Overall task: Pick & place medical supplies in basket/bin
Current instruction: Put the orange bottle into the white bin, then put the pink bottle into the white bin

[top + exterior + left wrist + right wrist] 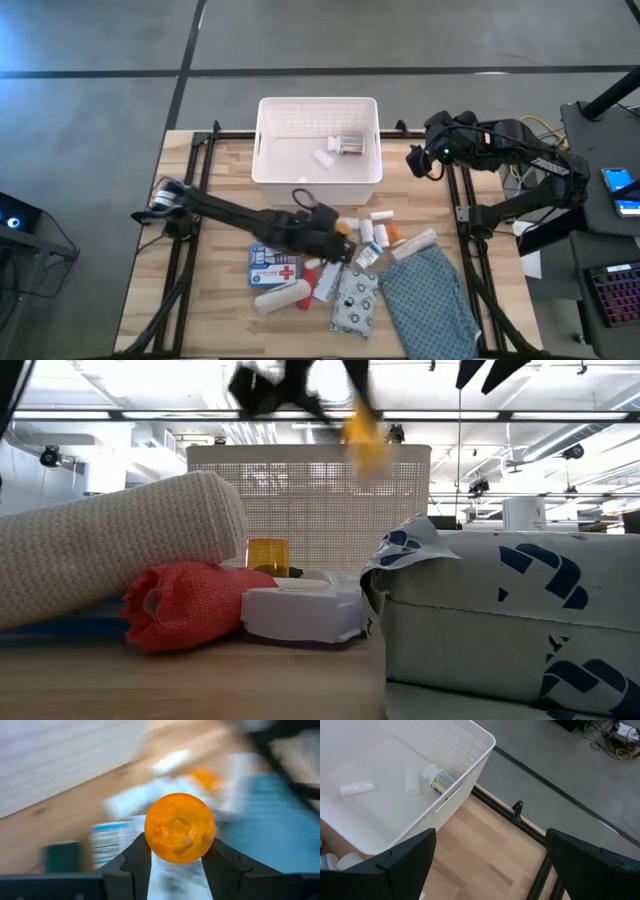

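My left gripper (pixel 340 240) hovers over the pile of supplies near the table's middle, shut on an orange vial (pixel 180 827). The low view shows the vial (pixel 362 430) raised above the table. The white lattice basket (pixel 270 165) stands at the far edge with a labelled bottle (pixel 348 146) and a small white piece (pixel 324 158) lying on its floor. A blue first-aid box (pixel 273 266), rolled bandages (pixel 280 297), white bottles (pixel 375 232) and a patterned pouch (pixel 355 300) lie on the table. My right gripper (pixel 418 160) waits open just right of the basket (pixel 470 780). My left gripper holds the orange vial by its round body (pixel 150 837), pinched between the two fingers (pixel 137 865), one on either side. The vial's end faces the wrist camera. It is lifted clear of the table, above the other supplies.
A large teal patterned cloth (pixel 425 295) lies at the table's near right. A second orange vial (pixel 267 555) stands on the table behind a red bandage roll (pixel 185 605). Bare wood (pixel 215 250) shows left of the pile and right of the basket.
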